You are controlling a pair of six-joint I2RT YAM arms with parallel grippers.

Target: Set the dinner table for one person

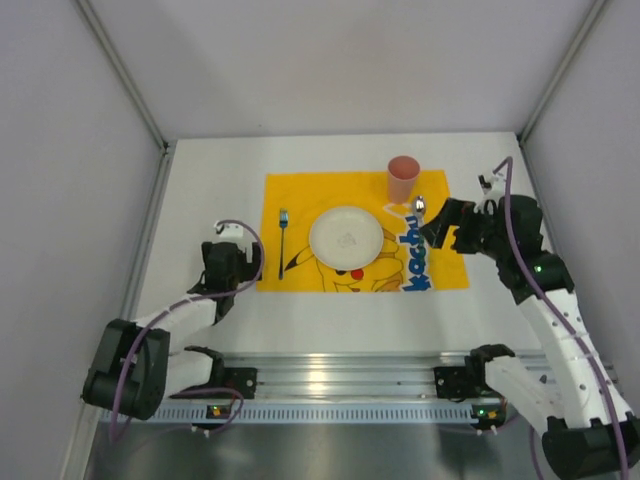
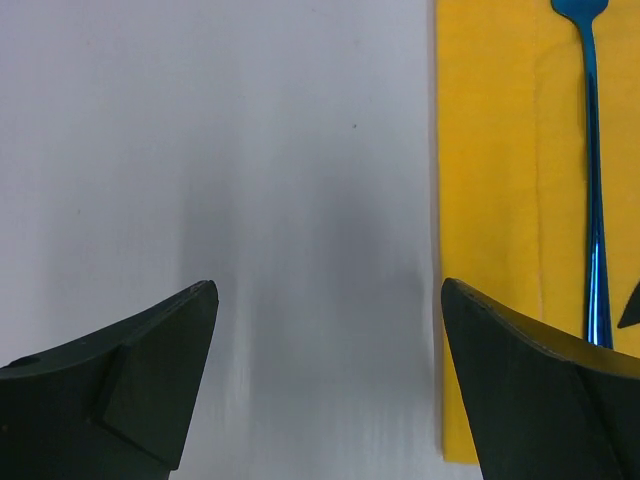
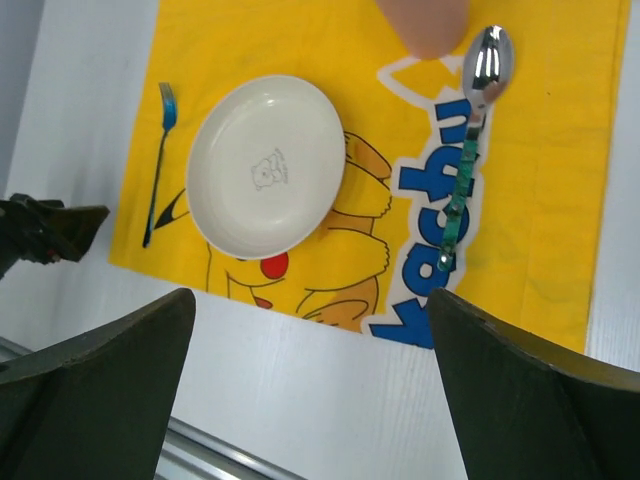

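Note:
The white dinner table carries a yellow cartoon mat. On the mat are a white plate, a blue fork to its left, a pink cup and a green-handled spoon to its right. My left gripper is open and empty, low over bare table just left of the mat's left edge, with the fork ahead on its right. My right gripper is open and empty, raised over the mat's right part near the spoon; the plate lies to its left.
A ribbed aluminium rail runs along the table's near edge. Grey walls enclose the table on the left, back and right. The cup stands just beyond the spoon's bowl. Bare tabletop lies between the mat and the rail.

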